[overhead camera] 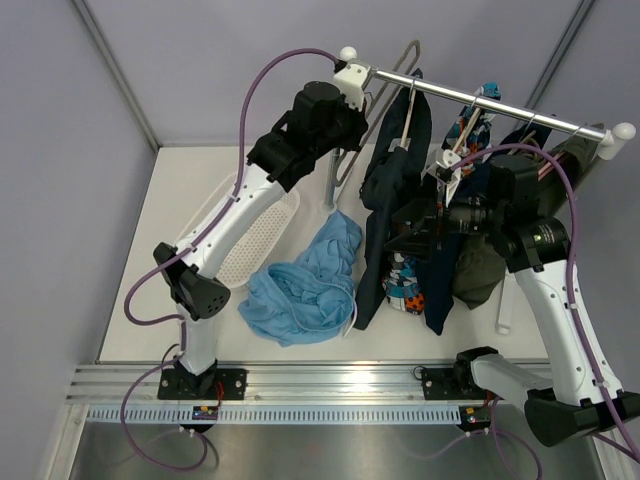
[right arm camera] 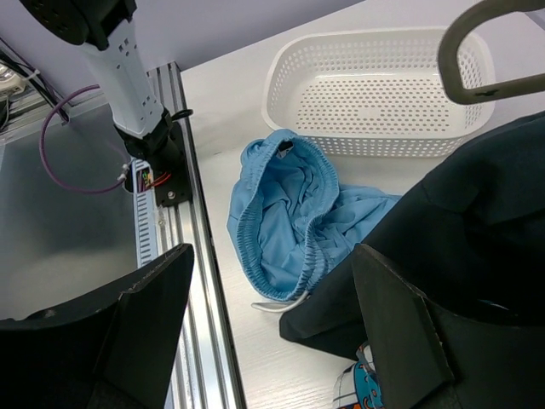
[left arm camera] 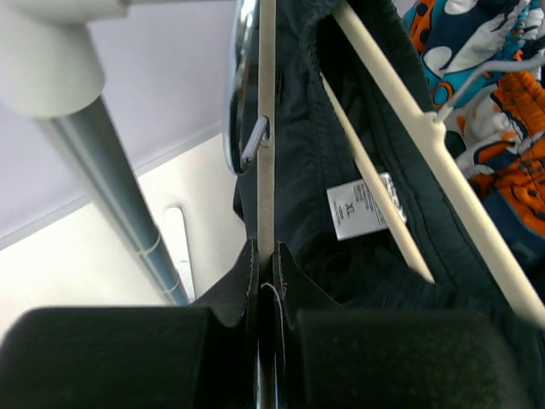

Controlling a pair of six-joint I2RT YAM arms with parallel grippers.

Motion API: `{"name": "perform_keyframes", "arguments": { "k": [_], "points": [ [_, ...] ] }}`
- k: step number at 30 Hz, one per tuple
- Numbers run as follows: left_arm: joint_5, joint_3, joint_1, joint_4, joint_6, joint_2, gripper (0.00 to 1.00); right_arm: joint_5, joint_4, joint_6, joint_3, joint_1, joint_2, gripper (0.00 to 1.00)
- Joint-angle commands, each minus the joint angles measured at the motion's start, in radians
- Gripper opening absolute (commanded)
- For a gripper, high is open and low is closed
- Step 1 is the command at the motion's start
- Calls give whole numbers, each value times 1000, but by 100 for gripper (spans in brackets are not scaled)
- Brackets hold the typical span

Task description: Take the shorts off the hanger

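Dark navy shorts hang from a beige hanger on the rail; their white size label shows in the left wrist view. My left gripper is up at the rail's left end, shut on a thin beige arm of another, empty hanger just below its metal hook. Light blue shorts with a white drawstring lie crumpled on the table. My right gripper is open beside the hanging navy shorts, nothing between its fingers.
A white perforated basket sits at the left of the table. Patterned orange-and-teal shorts hang further right on the rail, with more garments beyond them. A grey curved bar crosses the right wrist view. The rack post stands left.
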Motion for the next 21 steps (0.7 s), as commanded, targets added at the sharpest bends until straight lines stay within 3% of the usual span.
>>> {"name": "perform_keyframes", "arguments": {
  "k": [1, 14, 21],
  "points": [
    [-52, 68, -9, 138, 26, 27, 0, -41, 63, 35, -27, -7, -29, 83],
    [-90, 125, -7, 206, 18, 117, 0, -61, 134, 108, -107, -8, -66, 83],
    [-80, 57, -7, 193, -2, 79, 18, -21, 70, 15, -96, -7, -57, 84]
  ]
}}
